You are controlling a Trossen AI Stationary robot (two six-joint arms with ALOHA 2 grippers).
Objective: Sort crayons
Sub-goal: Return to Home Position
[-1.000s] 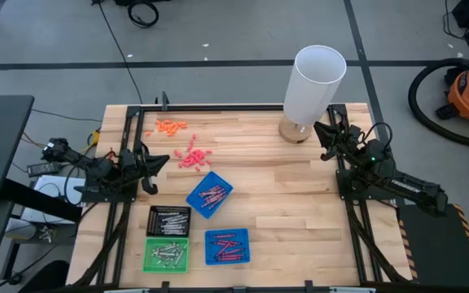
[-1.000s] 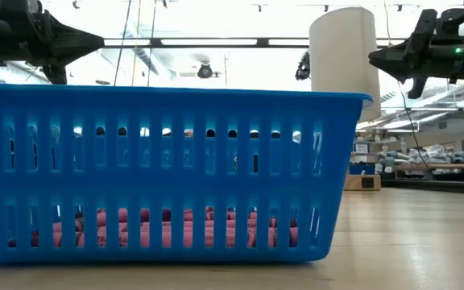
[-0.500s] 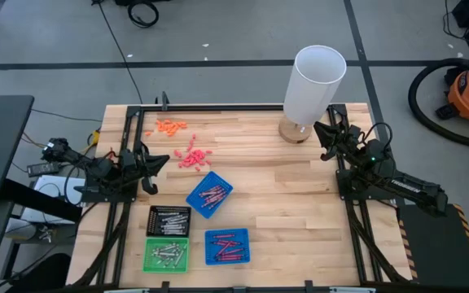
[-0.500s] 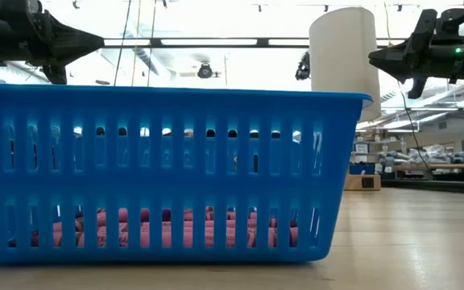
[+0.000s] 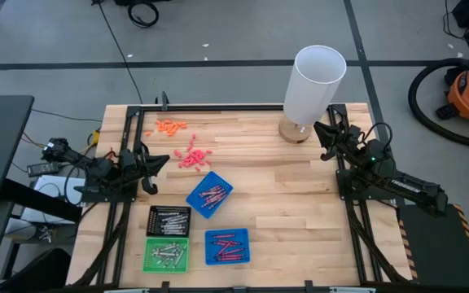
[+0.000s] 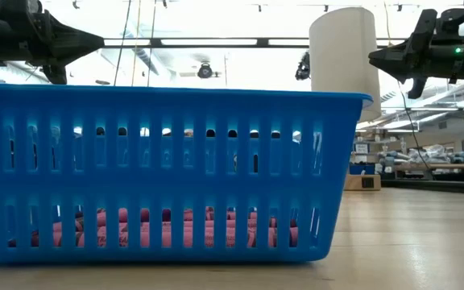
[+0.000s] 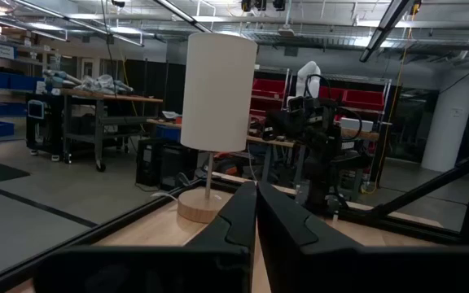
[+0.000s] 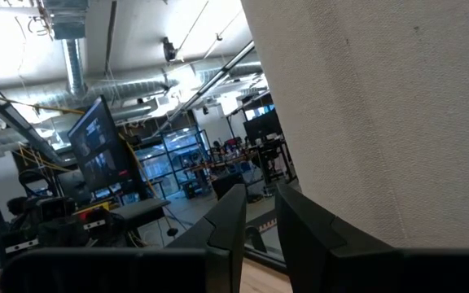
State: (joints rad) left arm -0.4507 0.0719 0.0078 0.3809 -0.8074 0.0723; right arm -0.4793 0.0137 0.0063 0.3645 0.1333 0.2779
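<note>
Red crayons (image 5: 210, 194) lie in a tilted blue tray (image 5: 221, 180) at mid-table, and more red ones in a second blue tray (image 5: 227, 247) near the front edge. Grey-silver crayons lie in a black tray (image 5: 169, 220) and in a green tray (image 5: 167, 255). My left gripper (image 5: 165, 159) hovers shut at the table's left edge, above and left of the trays, its fingertips together in the left wrist view (image 7: 256, 191). My right gripper (image 5: 316, 128) hovers at the far right beside the lamp, with a narrow empty gap between its fingers (image 8: 260, 199).
A white lamp (image 5: 312, 85) on a round wooden base stands at the far right, its shade close beside my right gripper. Pink bits (image 5: 192, 155) and orange bits (image 5: 170, 125) lie loose at the far left. In the low view a blue basket wall (image 6: 167, 173) fills the foreground.
</note>
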